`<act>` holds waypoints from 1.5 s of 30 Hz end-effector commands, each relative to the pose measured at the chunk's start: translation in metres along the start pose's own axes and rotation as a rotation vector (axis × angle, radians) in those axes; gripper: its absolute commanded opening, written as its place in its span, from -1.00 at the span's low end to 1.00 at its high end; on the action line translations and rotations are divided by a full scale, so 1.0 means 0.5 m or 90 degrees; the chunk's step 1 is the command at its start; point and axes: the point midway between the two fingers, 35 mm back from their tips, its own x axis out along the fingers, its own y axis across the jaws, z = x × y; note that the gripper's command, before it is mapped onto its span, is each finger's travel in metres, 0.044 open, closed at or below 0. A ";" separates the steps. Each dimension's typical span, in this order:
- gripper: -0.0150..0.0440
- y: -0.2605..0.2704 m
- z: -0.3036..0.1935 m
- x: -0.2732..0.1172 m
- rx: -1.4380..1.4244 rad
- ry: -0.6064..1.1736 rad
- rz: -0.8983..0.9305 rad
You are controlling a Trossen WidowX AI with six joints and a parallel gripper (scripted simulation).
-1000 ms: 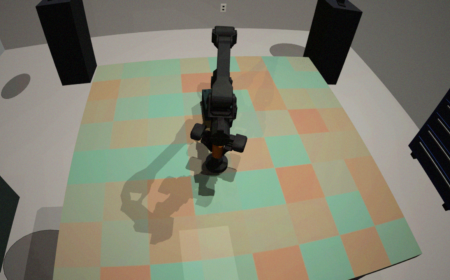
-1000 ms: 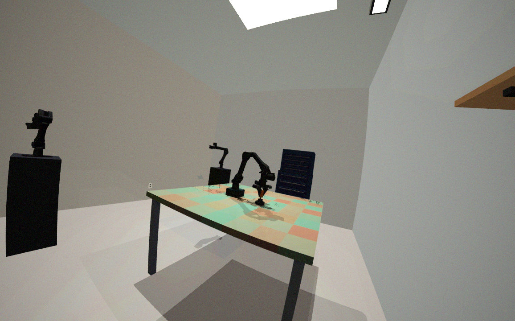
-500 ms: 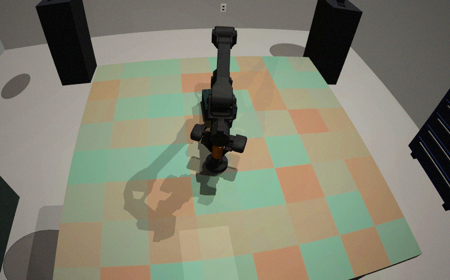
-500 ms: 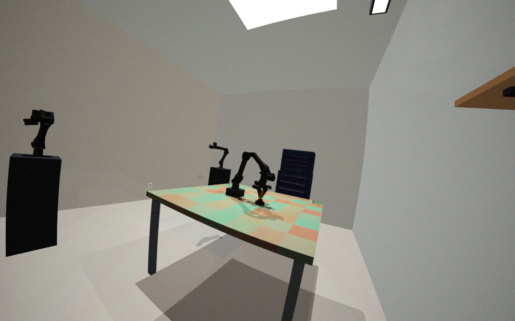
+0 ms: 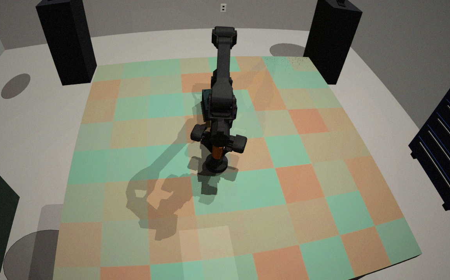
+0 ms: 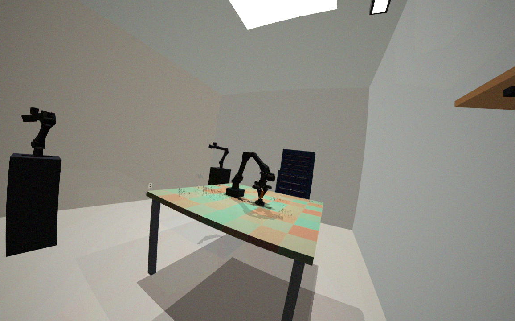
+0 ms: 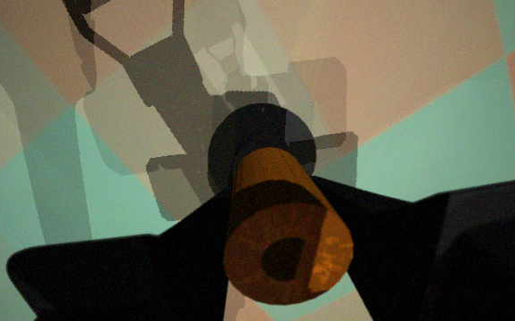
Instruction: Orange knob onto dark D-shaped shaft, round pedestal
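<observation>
The orange knob (image 5: pixel 217 153) (image 6: pixel 261 194) (image 7: pixel 268 167) is upright between the fingers of my gripper (image 5: pixel 217 149) (image 7: pixel 271 189), which is shut on it. In the wrist view its top face shows a D-shaped hole with the flat side toward the right. The dark round pedestal (image 5: pixel 216 169) (image 6: pixel 259 202) (image 7: pixel 257 118) stands on the table directly under the knob. In the top view the knob's lower end stands above the pedestal's wide base, over its dark middle. The shaft's flat side is hidden, and I cannot tell how far the shaft is inside the knob.
The checkered table (image 5: pixel 261 226) (image 6: pixel 227 217) carries the arm's base (image 6: pixel 235 192) behind the pedestal. Off the table stand two dark plinths (image 5: pixel 68 45) (image 5: pixel 331 41) and a dark blue drawer cabinet (image 5: pixel 449 139) (image 6: pixel 296 173). Arm shadows lie around the pedestal.
</observation>
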 end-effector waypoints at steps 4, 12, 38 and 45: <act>-0.49 0.000 -0.001 0.000 0.017 0.002 0.000; -0.49 0.000 -0.001 0.000 0.017 0.002 0.000; -0.49 0.000 -0.003 -0.008 -0.036 0.002 0.000; -0.49 0.001 0.000 -0.005 -0.036 0.002 0.000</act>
